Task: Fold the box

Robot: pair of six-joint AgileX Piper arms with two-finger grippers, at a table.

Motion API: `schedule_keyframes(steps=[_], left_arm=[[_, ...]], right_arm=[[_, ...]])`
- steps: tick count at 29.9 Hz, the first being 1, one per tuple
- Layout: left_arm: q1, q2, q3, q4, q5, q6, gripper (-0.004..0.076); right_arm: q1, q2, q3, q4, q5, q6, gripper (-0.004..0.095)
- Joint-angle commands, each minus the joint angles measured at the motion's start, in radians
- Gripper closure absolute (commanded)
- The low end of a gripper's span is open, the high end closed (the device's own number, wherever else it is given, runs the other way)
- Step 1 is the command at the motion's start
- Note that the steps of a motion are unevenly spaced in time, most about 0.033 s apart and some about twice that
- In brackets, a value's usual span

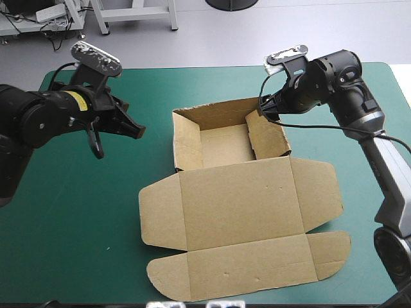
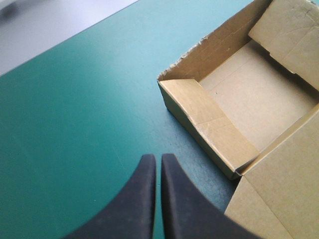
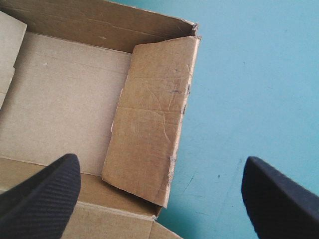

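Brown box [image 1: 237, 192] on the teal-green table [image 1: 77, 224]: tray up, lid flat.
Left gripper [image 1: 135, 130] is closed beside the tray; right gripper [image 1: 262, 113] gapes wide over its right wall.

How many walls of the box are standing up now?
4: the far wall, the near wall, the left wall, and the right wall by the open right gripper. The near wall is where the flat lid joins.
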Motion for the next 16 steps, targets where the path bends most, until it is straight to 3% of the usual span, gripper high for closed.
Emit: schedule_keyframes(steps=[1,11,16], left_arm=[[-0.007,-0.09,0.017,0.004,0.048,0.021,0.0729],[-0.007,-0.317,0.43,0.014,0.043,-0.042,0.0733],[-0.007,-0.411,0.6,0.033,-0.039,-0.128,0.0733]], right_arm=[[-0.001,-0.041,-0.028,-0.011,0.009,-0.01,0.0099],[-0.001,0.05,-0.028,-0.022,0.005,-0.022,0.0099],[-0.037,0.144,-0.028,-0.006,-0.011,-0.022,0.0099]])
